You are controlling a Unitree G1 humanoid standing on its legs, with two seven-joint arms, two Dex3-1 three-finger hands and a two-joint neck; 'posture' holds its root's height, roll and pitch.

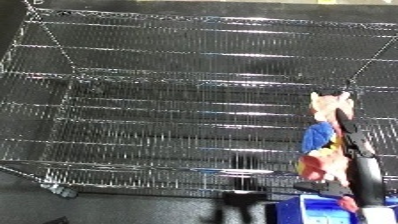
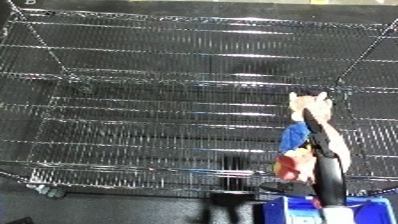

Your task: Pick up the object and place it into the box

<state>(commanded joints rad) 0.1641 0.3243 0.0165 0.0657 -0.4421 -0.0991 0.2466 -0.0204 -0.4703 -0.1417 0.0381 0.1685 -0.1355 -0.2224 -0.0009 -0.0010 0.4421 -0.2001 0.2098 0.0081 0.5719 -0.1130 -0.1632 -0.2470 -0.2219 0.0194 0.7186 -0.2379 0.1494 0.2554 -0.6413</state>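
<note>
The right robot hand (image 2: pixel 322 150), black and slender, rises from the lower right edge with its fingers (image 1: pixel 345 122) curled round a small soft toy figure with a pale pink head, blue body and red and yellow patches (image 1: pixel 322 145). The toy is held upright, lifted over the right-hand part of the large silver wire-mesh bin (image 1: pixel 160 100), near the bin's near rim and right wall. Whether the toy touches the mesh below cannot be told. The bin's wire floor and sloping walls fill most of both views, standing on a dark surface. Just below the hand, at the bottom edge, sits a blue box-shaped object (image 2: pixel 298 212), partly cut off. The left robot hand does not show.
</note>
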